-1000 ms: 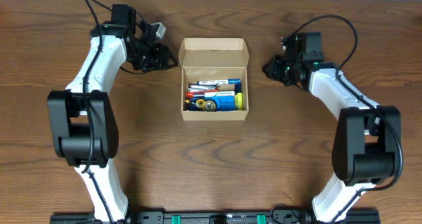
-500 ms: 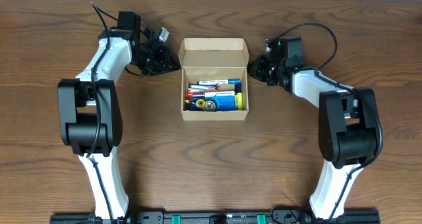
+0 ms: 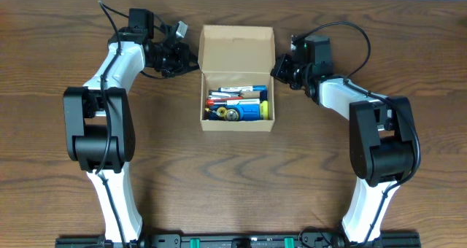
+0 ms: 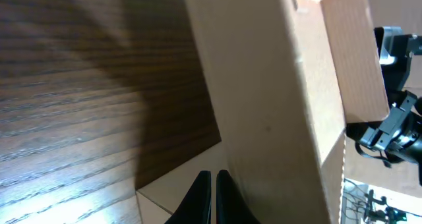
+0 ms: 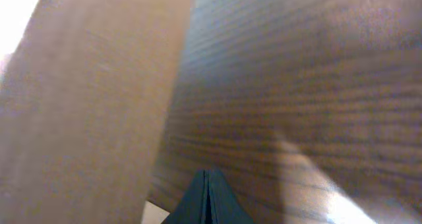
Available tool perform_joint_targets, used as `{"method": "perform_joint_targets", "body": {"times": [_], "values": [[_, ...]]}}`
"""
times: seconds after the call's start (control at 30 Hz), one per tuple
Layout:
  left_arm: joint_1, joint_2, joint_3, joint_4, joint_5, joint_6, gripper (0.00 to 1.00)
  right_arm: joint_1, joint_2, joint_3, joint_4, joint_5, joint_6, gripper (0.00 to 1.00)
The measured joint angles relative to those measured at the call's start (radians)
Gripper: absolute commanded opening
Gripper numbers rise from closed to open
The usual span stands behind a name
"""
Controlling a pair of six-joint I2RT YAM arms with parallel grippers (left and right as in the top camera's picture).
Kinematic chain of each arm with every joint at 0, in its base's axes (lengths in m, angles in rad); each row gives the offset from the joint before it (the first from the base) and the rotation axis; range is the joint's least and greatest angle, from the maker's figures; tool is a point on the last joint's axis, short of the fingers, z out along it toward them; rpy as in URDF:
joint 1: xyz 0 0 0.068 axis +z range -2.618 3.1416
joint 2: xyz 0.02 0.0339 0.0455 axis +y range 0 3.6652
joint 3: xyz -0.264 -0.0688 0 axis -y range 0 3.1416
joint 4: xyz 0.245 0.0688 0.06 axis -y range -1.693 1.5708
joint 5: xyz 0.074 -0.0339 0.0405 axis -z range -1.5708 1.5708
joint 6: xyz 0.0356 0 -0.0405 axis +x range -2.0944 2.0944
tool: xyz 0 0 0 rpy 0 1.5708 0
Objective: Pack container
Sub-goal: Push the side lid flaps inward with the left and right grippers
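Observation:
The container (image 3: 237, 126), a tan cardboard box, sits at the table's middle with its hinged lid (image 3: 237, 47) raised at the far side. Inside lie several pens and markers (image 3: 237, 106) and a yellow item at the right. My left gripper (image 3: 192, 58) is shut, its tips at the lid's left edge. In the left wrist view the fingers (image 4: 212, 179) lie against the cardboard (image 4: 264, 105). My right gripper (image 3: 277, 67) is shut at the lid's right edge. In the right wrist view its tips (image 5: 207, 176) sit beside the tan wall (image 5: 86, 105).
The table (image 3: 328, 175) is dark brown wood. Both arms reach in from the near edge, one along each side of the box. The right arm's wrist shows past the lid in the left wrist view (image 4: 395, 118).
Both grippers have moved inward to the two sides of the lid. The lid, which lay tilted back, now stands up higher and looks taller from above.

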Motion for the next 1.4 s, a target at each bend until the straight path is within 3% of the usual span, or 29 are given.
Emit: {"method": "perform_joint_targets", "body": {"times": [0.33,0.57,0.87,1.4], "values": [[0.013,0.000,0.000,0.061,0.074,-0.007,0.06,-0.003,0.005,-0.002,0.148,-0.040,0.005,0.01],[0.023,0.000,0.000,0.092,0.148,-0.010,0.06,-0.039,0.005,-0.002,0.223,-0.193,-0.035,0.01],[0.023,0.000,0.000,0.083,0.163,-0.022,0.06,-0.059,0.005,-0.002,0.197,-0.286,-0.079,0.01],[0.023,0.000,0.000,0.109,0.179,-0.025,0.06,-0.095,0.005,-0.001,0.327,-0.344,-0.103,0.01]]}}
